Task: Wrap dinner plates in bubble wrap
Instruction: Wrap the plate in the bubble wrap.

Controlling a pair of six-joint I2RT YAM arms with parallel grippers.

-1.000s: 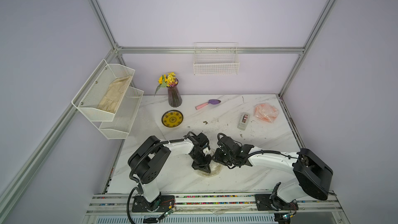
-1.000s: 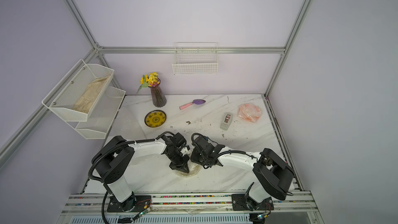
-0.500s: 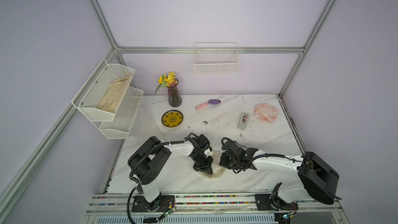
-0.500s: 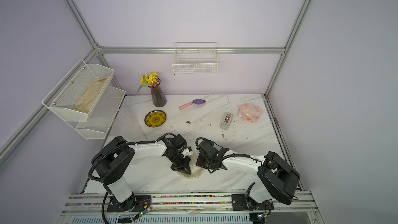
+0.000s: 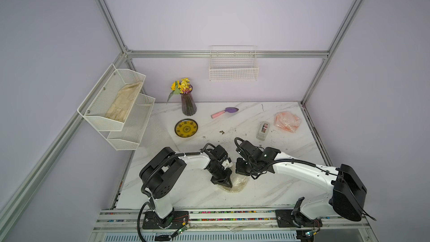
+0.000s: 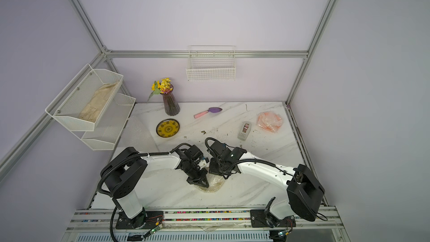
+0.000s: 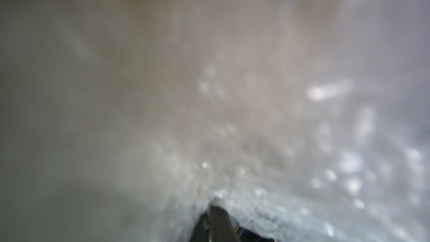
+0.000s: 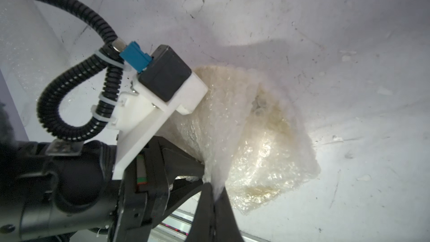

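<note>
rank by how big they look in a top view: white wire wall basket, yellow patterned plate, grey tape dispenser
largest to smallest:
white wire wall basket
yellow patterned round plate
grey tape dispenser
no close calls

Robot test cell in a laboratory, dressed with household props: plain lilac walls (image 5: 232, 19) in an aluminium frame (image 5: 228, 54), a marble-look table (image 5: 279, 159), and a left arm (image 5: 193, 159) and right arm (image 5: 300, 171) bolted to a rail (image 5: 232, 217) with a bare circuit board (image 5: 182, 229), all behind the left gripper (image 5: 227, 183) and right gripper (image 8: 216, 196). Beyond the grippers: a wire basket (image 5: 233, 71) on the back wall, a vase of flowers (image 5: 188, 105), a pink-handled scoop (image 5: 224, 112) and a tape dispenser (image 5: 263, 131). Off the left gripper's outer side: a two-tier mesh shelf (image 5: 111, 122) on the side wall.
</note>
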